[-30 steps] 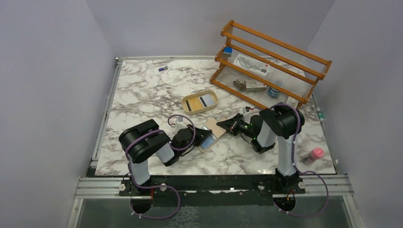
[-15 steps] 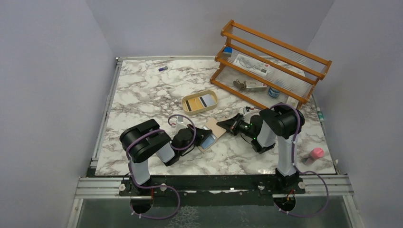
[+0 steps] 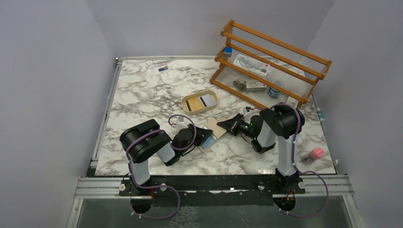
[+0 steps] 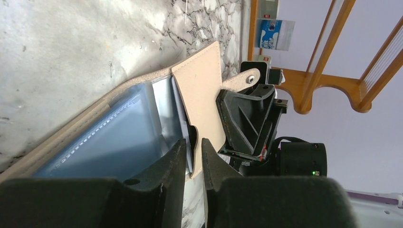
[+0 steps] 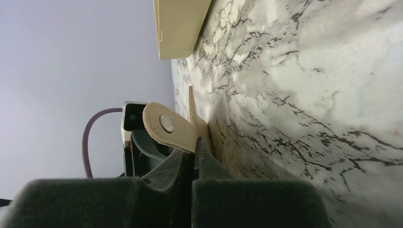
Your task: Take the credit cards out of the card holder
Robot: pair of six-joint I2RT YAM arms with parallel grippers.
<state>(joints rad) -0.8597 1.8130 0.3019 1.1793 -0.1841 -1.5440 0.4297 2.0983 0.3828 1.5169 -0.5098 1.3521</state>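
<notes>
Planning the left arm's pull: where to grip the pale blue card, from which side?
Probably the edge nearest the fold, from the left gripper's side: the pale blue card lies flat in the card holder's lower half; the right gripper holds the other flap up.

Plain lilac walls; marble-look table w/ wooden rack at far rt.

Black-and-white left arm at seven o'clock, matching right arm at five o'clock, each looped with purple cable.
</notes>
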